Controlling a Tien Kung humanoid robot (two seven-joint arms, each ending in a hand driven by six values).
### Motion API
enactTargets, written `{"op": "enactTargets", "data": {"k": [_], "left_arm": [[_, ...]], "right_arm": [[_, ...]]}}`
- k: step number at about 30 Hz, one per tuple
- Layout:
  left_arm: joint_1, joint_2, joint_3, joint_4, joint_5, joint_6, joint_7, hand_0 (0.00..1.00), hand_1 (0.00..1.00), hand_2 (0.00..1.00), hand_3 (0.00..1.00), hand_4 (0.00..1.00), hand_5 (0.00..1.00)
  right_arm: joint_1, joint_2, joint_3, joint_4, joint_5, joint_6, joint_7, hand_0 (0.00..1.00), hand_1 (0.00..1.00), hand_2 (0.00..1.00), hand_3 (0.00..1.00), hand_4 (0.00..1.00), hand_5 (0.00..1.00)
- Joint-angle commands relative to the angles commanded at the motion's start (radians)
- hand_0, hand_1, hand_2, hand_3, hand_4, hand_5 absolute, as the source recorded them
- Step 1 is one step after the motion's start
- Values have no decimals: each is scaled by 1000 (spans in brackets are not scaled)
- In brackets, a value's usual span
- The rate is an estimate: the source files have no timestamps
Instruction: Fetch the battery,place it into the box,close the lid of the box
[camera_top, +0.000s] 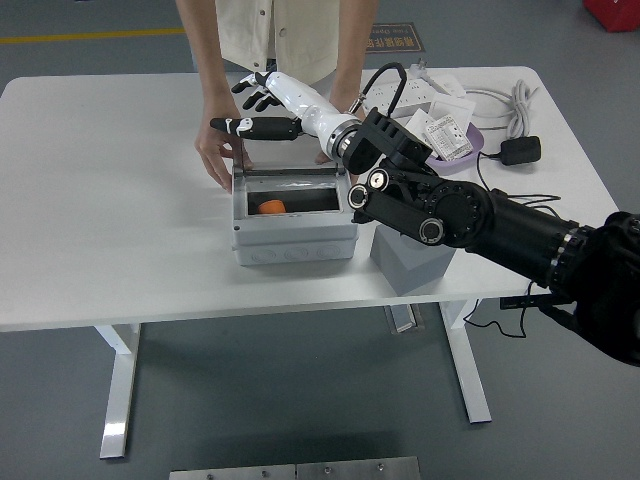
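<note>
A grey box (295, 238) stands in the middle of the table. The orange and black battery (272, 207) lies inside it. The clear lid (290, 176) stands upright at the back of the opening. My right hand (252, 110) is white with black fingertips. It hovers above the box's back left corner, fingers spread, holding nothing. A person at the far side has a hand (214, 152) against the box's left back corner and the other hand (335, 152) behind its right back corner. My left arm is out of view.
A white power strip (395, 97), a purple bowl (470, 150) with packets and a black adapter (520, 150) with its cable lie at the back right. A grey block (410, 265) sits just right of the box under my forearm.
</note>
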Motion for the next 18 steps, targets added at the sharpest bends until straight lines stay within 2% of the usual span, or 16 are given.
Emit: {"op": "enactTargets", "data": {"k": [9, 14, 18], "left_arm": [[-8, 6, 2, 0, 5, -3, 4, 574, 628, 606, 575, 649, 2], [-8, 7, 4, 0, 4, -3, 4, 574, 628, 606, 575, 649, 2], [-9, 6, 8, 0, -1, -2, 3, 574, 627, 606, 573, 650, 2]], "right_arm": [[-7, 0, -87, -109, 113, 0, 27, 757, 683, 696, 781, 932, 714], [-28, 0, -111, -131, 140, -3, 36, 757, 683, 696, 781, 932, 714], [-39, 0, -114, -124, 132, -3, 35, 766, 692, 706, 781, 924, 719]]}}
